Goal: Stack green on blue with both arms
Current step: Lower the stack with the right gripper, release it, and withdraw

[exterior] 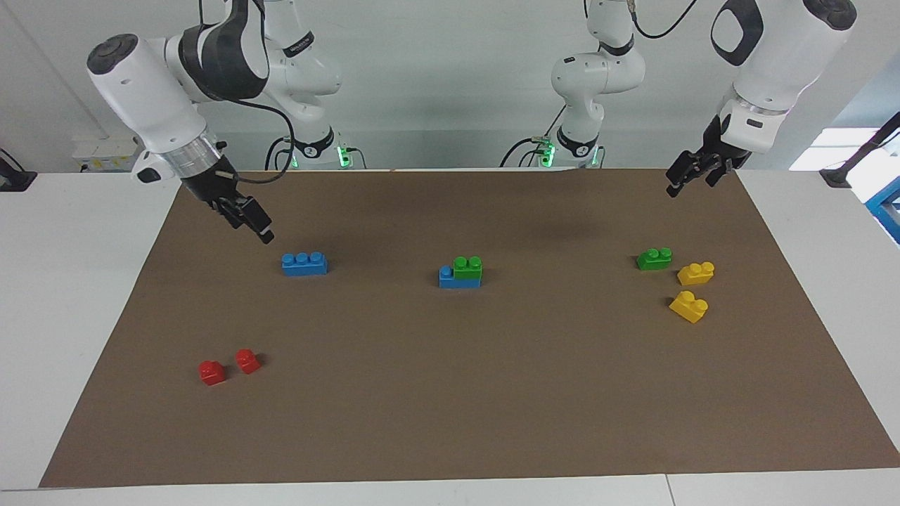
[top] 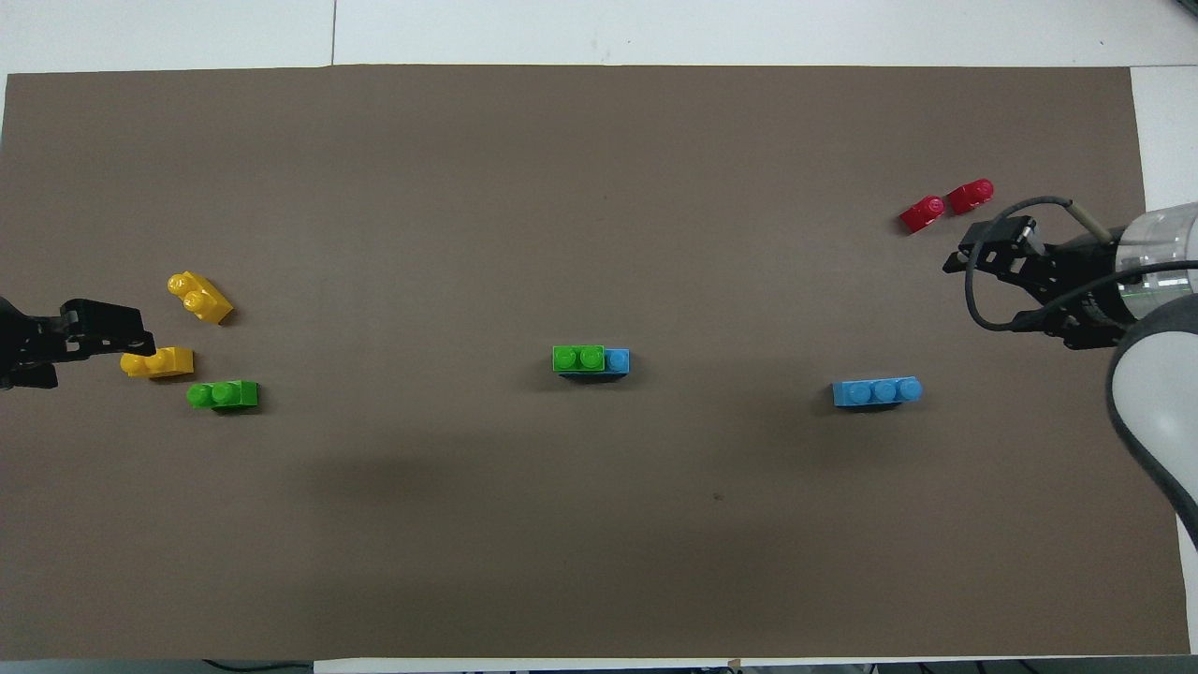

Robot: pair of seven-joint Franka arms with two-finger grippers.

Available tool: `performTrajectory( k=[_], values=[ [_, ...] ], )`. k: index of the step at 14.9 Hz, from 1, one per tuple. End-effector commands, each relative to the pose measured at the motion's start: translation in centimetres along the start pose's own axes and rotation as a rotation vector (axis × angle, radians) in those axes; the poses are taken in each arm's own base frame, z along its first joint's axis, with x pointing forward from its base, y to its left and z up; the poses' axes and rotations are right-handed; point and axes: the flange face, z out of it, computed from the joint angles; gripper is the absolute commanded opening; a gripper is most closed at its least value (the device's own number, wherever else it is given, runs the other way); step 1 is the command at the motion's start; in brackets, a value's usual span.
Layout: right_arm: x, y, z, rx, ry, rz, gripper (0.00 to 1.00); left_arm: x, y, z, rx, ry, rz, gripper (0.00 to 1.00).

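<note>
- At frame centre, a green brick (exterior: 467, 268) is seen stacked on a blue brick (exterior: 450, 279), one stud left uncovered.
- At upper left, the right gripper (exterior: 247, 218) is held empty; at upper right, the left gripper (exterior: 692, 171) likewise; both are fully open.
- The seated green could be dislodged if bumped.

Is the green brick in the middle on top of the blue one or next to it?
On top. The green brick sits on the blue brick, covering two studs and leaving one blue stud bare. Neither gripper touches it.

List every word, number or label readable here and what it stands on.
"2": round sticker on the right arm's base.
Round sticker on the left arm's base: too small to read.
Lettering on the right arm's upper link: too blurred to read.
The bricks show no text.
</note>
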Motion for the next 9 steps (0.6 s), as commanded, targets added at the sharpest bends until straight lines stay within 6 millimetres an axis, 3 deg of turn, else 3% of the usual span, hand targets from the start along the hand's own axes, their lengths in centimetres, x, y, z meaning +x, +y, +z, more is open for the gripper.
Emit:
performTrajectory(
  k=[1,2,5,9],
  values=[
    [-0.8,0.7,-2.9,-0.055,0.021,-0.199,1.00,0.6,0.8,-0.1,-0.012,-0.033,0.030,1.00],
    [-1.3,0.7,-3.7,-0.072,0.027,-0.252,1.00,1.4,0.0,0.7,-0.012,-0.063,0.016,1.00],
    [-2.3,-0.3,-5.4,-0.124,0.048,-0.386,1.00,2.6,0.5,-1.1,-0.005,-0.106,0.024,1.00],
    [-2.7,-2.2,-6.4,-0.162,0.034,-0.441,1.00,3.5,1.0,-3.7,0.002,-0.139,0.032,1.00]
  ],
)
